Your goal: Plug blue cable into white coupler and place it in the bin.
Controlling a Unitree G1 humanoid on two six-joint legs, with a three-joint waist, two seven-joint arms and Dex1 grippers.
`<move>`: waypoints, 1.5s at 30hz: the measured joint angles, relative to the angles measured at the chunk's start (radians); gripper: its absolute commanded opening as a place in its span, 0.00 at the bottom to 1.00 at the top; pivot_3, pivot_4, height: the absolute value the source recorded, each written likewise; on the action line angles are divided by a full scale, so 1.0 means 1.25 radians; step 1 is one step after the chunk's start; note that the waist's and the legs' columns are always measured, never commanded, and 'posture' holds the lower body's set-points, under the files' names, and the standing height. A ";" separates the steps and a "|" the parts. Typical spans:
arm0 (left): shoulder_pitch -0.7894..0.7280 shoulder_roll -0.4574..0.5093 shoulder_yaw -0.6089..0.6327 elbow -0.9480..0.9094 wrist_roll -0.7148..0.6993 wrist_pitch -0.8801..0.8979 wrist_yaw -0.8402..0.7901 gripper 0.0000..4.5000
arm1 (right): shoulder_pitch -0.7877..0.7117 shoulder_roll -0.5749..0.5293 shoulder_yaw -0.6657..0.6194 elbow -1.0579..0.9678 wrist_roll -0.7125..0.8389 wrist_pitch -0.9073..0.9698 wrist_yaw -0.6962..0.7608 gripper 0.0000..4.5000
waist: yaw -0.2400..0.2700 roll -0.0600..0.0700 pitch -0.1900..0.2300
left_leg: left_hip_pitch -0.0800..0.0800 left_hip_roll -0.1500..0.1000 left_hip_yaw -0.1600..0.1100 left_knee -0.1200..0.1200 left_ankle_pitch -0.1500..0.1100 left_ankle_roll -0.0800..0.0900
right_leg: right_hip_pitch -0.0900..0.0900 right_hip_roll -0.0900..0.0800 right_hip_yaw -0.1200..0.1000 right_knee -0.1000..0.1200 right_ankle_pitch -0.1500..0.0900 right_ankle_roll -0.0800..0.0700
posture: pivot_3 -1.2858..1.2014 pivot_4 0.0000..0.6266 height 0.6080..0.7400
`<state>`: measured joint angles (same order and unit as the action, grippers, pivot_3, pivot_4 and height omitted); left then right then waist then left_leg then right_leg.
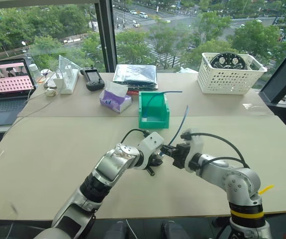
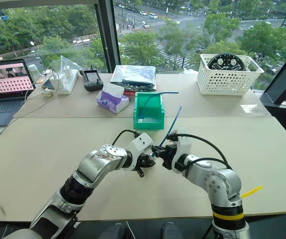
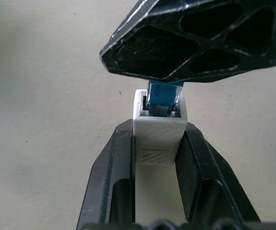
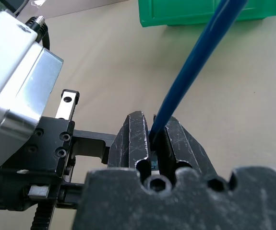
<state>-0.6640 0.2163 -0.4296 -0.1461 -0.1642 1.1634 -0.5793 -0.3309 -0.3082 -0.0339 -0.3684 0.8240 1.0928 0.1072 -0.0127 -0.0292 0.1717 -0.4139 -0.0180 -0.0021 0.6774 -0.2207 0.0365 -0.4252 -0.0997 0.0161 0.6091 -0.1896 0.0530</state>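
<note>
While the left hand point(image 3: 158, 143) grips the white coupler point(image 3: 158, 132), the right hand point(image 4: 153, 139) pinches the blue cable point(image 4: 195, 62).

A beige table point(image 1: 48, 164) carries the bin point(image 1: 153, 110), a tissue box point(image 1: 115, 100) and a white basket point(image 1: 230, 74).

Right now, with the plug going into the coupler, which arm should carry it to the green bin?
Probably the left. The left gripper clamps the white coupler, with the blue cable plug in its opening. The right gripper only pinches the cord. The bin sits ahead.
</note>
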 measured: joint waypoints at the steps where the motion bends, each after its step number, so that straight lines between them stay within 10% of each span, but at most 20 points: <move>1: 0.000 0.000 0.000 0.000 -0.001 0.001 0.001 0.15 | 0.001 -0.007 0.008 0.001 -0.014 -0.010 0.016 0.00 | 0.000 0.000 0.000 | 0.000 0.000 0.000 0.000 0.000 0.000 | 0.000 0.000 0.000 0.000 0.000 0.000 | 0.52 0.24 1.00; 45: 0.020 0.002 -0.015 -0.010 -0.031 0.037 0.060 0.15 | 0.040 -0.045 0.102 0.058 -0.244 -0.168 0.238 0.00 | -0.001 -0.002 -0.025 | 0.012 0.001 0.000 -0.007 -0.001 -0.002 | 0.007 0.001 0.000 0.000 -0.004 -0.002 | 0.52 0.24 1.00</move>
<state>-0.6388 0.2182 -0.4479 -0.1581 -0.2034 1.2101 -0.5044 -0.2804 -0.3650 0.0934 -0.2961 0.5185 0.8827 0.4051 -0.0138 -0.0323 0.1399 -0.3993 -0.0171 -0.0018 0.6692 -0.2220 0.0346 -0.4168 -0.0986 0.0167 0.6085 -0.1946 0.0510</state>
